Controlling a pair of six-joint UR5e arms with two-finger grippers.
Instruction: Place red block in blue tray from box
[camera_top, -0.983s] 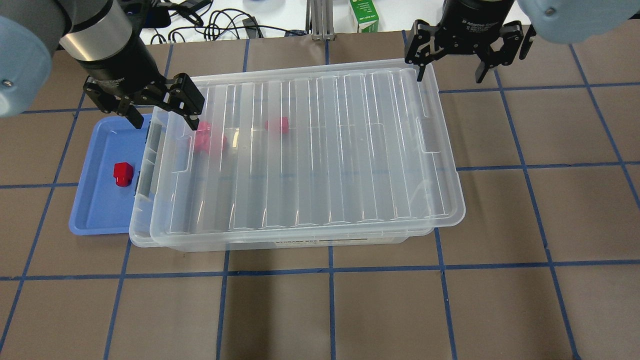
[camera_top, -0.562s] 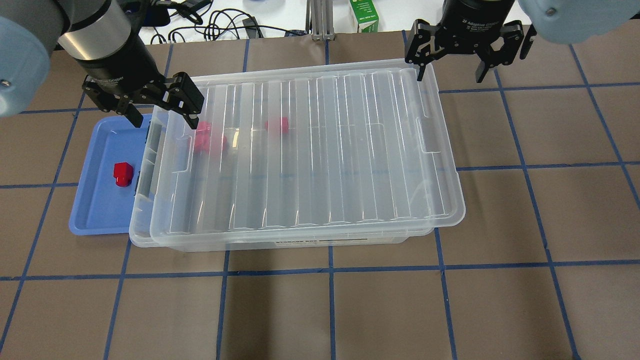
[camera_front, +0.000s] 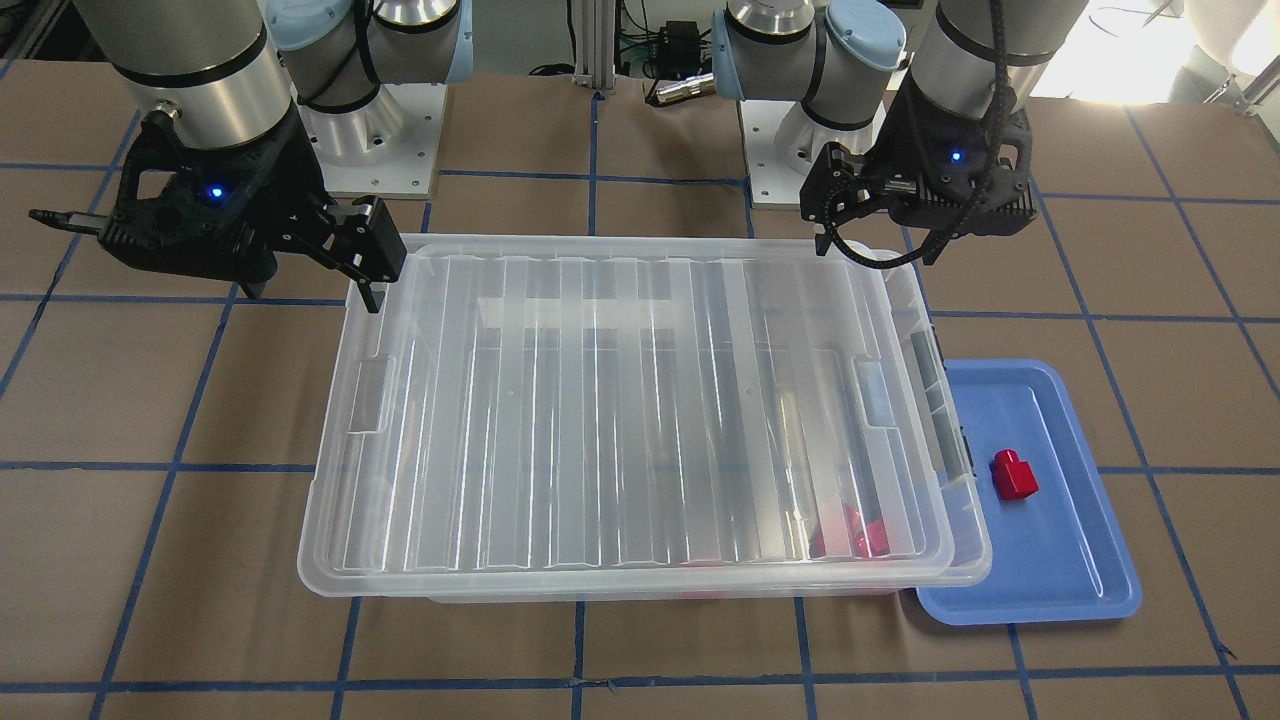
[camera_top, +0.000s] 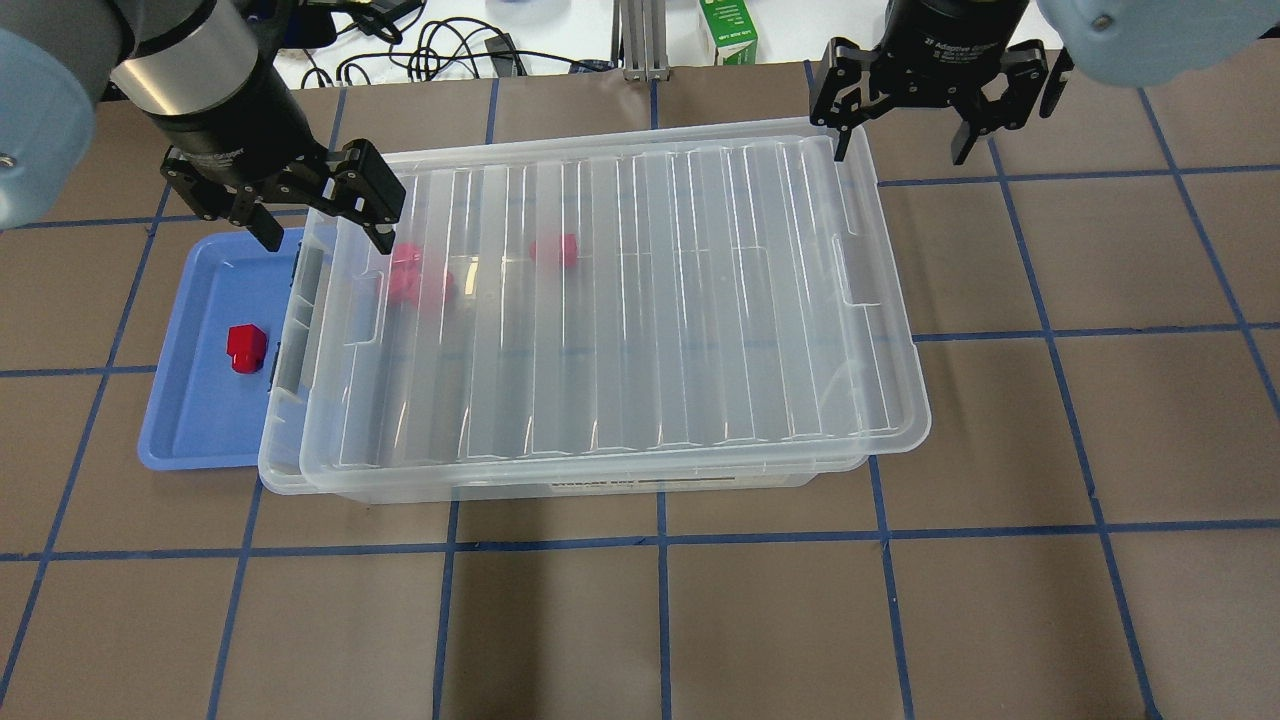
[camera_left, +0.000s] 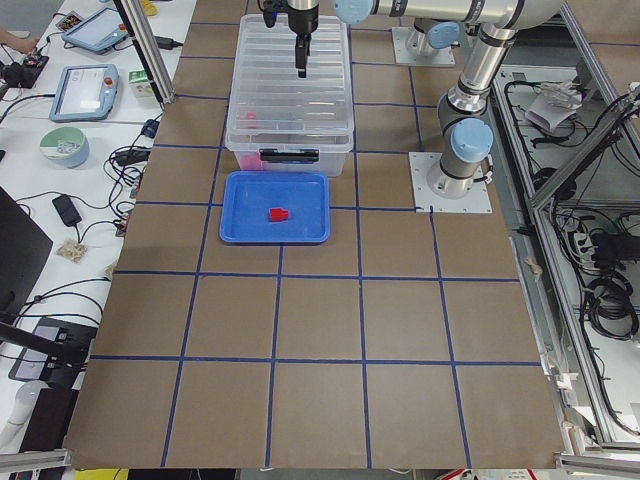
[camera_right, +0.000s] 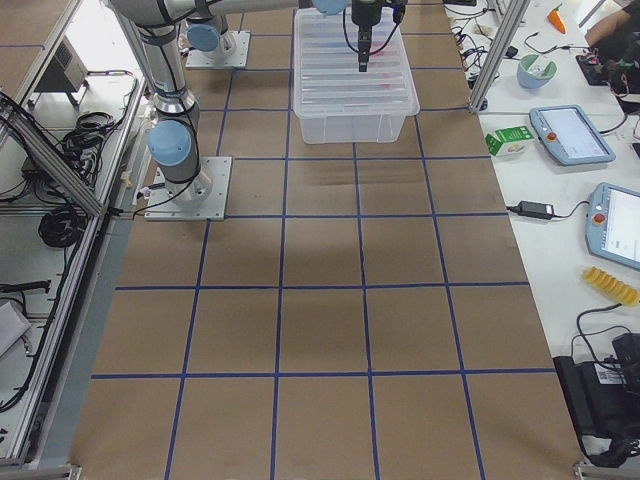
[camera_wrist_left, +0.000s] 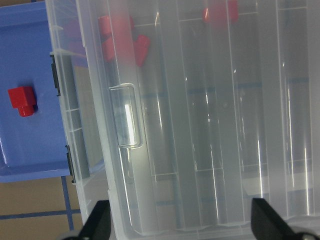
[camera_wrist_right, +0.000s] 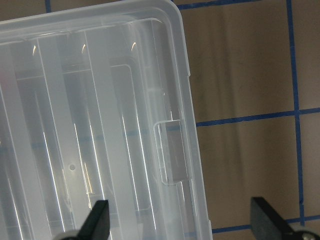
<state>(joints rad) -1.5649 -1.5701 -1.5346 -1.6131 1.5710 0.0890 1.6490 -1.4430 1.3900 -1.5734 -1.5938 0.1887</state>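
Red blurred blocks (camera_top: 420, 280) in box (camera_top: 600, 483) smear through lid (camera_top: 650, 300), count unclear, near box's far edge. Block (camera_top: 245, 347) lies in tray (camera_top: 190, 420), outward of left claw, farther from robot. Both claws released, empty; right claw (camera_top: 900, 150) at box's far corner. Vs 0.6 s ago: left claw edged away slightly, rest unchanged.

Overhead looks from behind the robot (camera_left: 468, 150); front faces it; sides stand far off; wrists sit close; all share the box (camera_top: 620, 300)
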